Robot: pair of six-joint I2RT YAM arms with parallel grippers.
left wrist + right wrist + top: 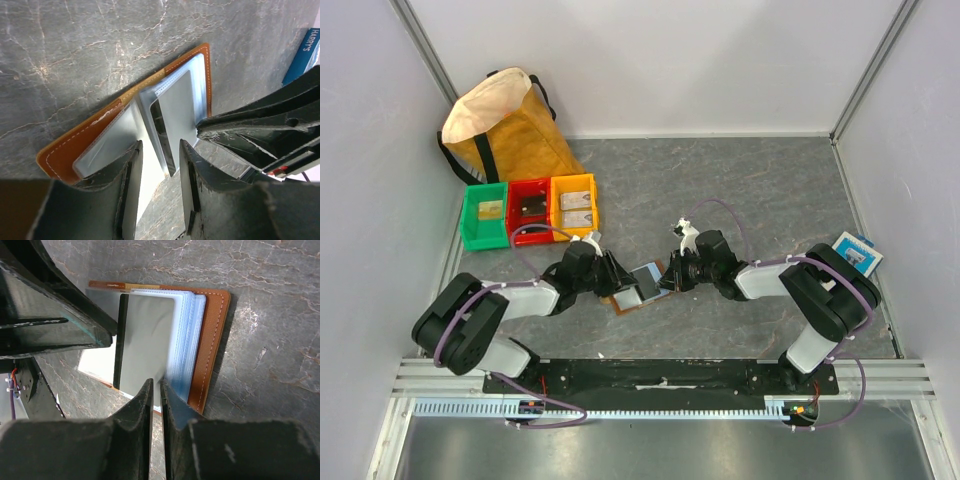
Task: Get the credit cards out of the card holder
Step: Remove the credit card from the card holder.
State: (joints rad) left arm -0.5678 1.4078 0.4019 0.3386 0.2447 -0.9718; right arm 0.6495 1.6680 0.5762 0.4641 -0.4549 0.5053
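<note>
the flat brown leather card holder [215, 335], white-stitched along its rim, lay open on the grey veined stone-look table [270, 300] between both arms, its clear glossy plastic sleeves [192, 330] fanned. a smooth silver-grey rectangular card [147, 340] with a dark stripe along one side stuck partly out of the sleeves. the right gripper [156, 385] had its black jaws nearly together, nipping a clear sleeve's edge. the left gripper [160, 147] had its scuffed jaws moderately apart, straddling the card's dark edge and gripping nothing.

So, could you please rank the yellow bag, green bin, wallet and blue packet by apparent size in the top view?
1. Yellow bag
2. Green bin
3. Wallet
4. Blue packet
</note>
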